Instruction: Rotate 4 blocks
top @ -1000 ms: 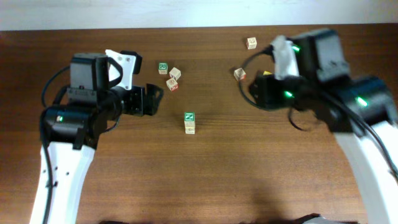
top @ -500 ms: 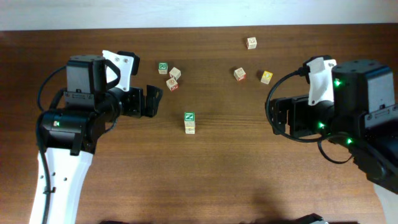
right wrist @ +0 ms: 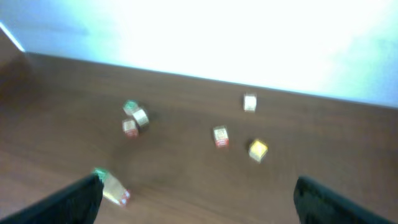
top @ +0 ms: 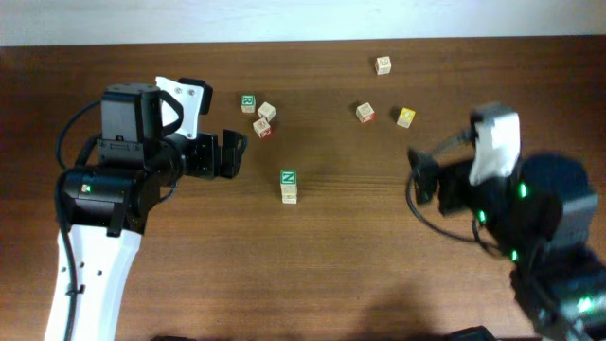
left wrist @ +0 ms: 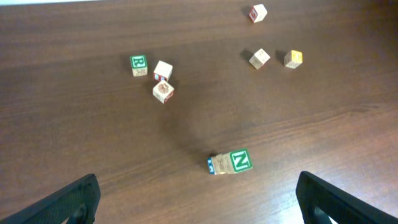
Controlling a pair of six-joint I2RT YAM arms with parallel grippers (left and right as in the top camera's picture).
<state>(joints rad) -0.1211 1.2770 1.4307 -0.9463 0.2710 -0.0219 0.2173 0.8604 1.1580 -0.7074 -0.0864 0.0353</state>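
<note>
A dark brown wooden surface is filling the overhead view, with a pale wall strip running along its far edge. I am seeing eight small wooden alphabet cubes lying on it.

A stack of two cubes with a green "N" face on top is sitting near the middle, between the two arms and apart from the rest. Behind it on the left, a green "R" cube is sitting just beside a first pale beige cube, and a second pale beige cube with reddish print is lying just in front of that one. Behind it on the right, a third pale beige cube is sitting near a yellow-faced cube. A fourth pale beige cube is lying farther back, near the wall.

The left gripper is hovering left of the "N" cube, its jaws spread wide and gripping nothing. The right gripper is hovering on the right, and the right wrist view, though blurred, is showing its jaws released and empty too.
</note>
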